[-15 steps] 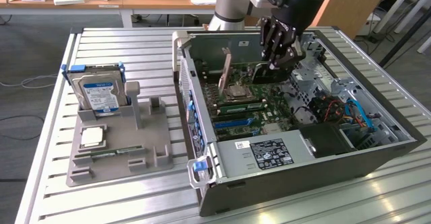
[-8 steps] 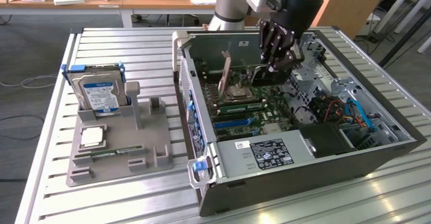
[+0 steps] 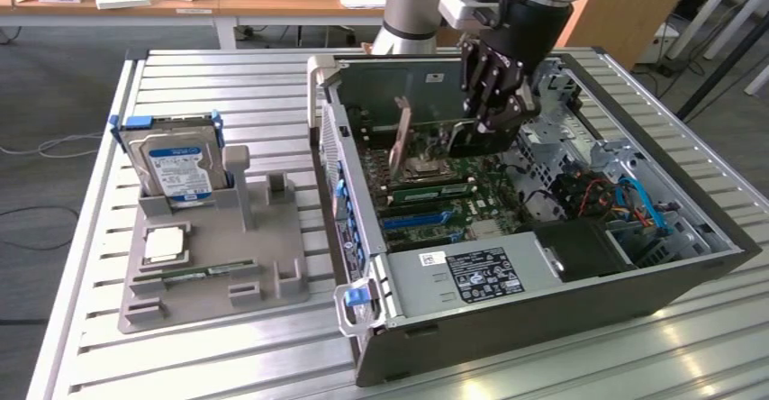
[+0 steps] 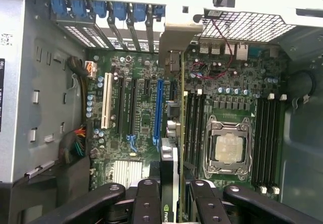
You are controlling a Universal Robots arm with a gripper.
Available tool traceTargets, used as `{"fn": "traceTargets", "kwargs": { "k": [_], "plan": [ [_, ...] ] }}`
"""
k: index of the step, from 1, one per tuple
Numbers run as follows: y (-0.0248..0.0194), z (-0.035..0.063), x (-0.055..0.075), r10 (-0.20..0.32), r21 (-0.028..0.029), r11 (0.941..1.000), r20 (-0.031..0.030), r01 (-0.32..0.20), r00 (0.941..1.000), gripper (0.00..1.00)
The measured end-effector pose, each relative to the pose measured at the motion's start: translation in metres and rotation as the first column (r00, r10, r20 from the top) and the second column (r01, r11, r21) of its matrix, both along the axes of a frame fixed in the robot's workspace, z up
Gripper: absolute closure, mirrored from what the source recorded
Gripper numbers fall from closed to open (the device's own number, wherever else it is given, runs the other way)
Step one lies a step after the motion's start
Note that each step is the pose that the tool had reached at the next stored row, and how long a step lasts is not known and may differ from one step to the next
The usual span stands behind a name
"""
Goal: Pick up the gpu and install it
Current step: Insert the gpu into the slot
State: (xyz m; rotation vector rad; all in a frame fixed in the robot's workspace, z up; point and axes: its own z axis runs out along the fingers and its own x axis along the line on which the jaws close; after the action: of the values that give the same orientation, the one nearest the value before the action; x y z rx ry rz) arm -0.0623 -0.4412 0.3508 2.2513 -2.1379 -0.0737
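Observation:
My gripper (image 3: 493, 116) reaches down into the open computer case (image 3: 673, 265) and is shut on the gpu (image 3: 433, 136), a thin dark card held on edge. In the wrist view the gpu (image 4: 170, 183) runs away from my fingers (image 4: 146, 199) as a narrow edge. Its silver end bracket (image 4: 176, 35) stops short of the rear slot openings. The card stands over the motherboard (image 4: 144, 118) between the blue slot (image 4: 159, 113) and the memory slots. I cannot tell whether its lower edge touches a slot.
A grey parts holder (image 3: 283, 278) left of the case carries a hard drive in a blue frame (image 3: 180, 161), a small chip (image 3: 165, 242) and a memory stick (image 3: 193, 272). The processor socket (image 4: 229, 148), power supply (image 3: 481, 274) and cables (image 3: 631, 206) crowd the case.

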Motion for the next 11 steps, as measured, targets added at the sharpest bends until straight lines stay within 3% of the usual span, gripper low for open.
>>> {"fn": "traceTargets", "kwargs": {
  "k": [11],
  "plan": [
    [0.0, -0.0141, 0.0, 0.01, -0.0001, 1.0, 0.0, -0.01, 1.0, 0.73]
  ]
}}
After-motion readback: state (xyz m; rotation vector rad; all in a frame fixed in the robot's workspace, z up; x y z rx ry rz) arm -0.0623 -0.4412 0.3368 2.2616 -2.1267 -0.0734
